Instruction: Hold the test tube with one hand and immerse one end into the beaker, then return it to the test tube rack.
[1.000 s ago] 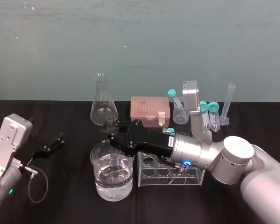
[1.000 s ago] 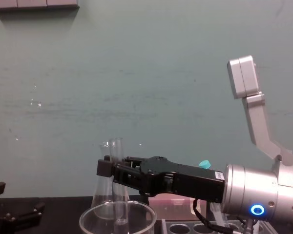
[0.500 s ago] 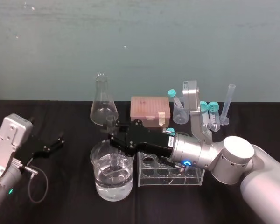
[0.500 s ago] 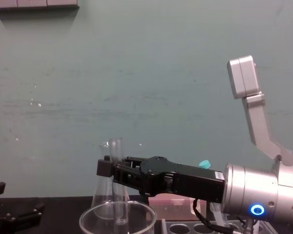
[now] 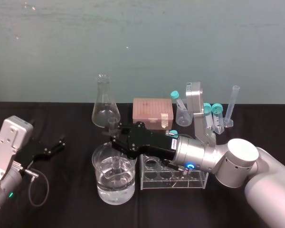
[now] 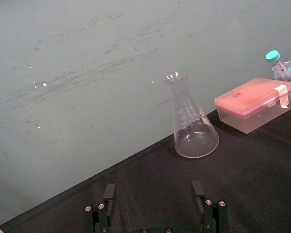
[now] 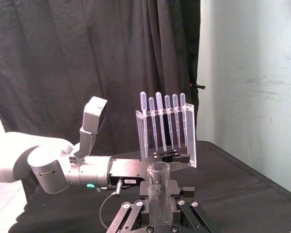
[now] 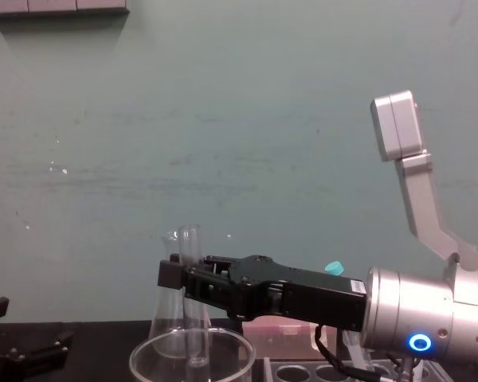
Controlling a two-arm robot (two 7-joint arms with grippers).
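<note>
Head view: test tube [image 5: 112, 125] inside half-full beaker [image 5: 100, 181]

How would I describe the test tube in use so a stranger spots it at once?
Find the wide glass beaker at the front of the black table. The right gripper reaches over it, shut on a slim clear test tube standing upright with its lower end inside the beaker. Unlike the teal-capped tubes behind, it is uncapped and held.

Lab: flask [image 5: 105, 108], beaker [image 5: 104, 190], test tube rack [image 5: 156, 182].
</note>
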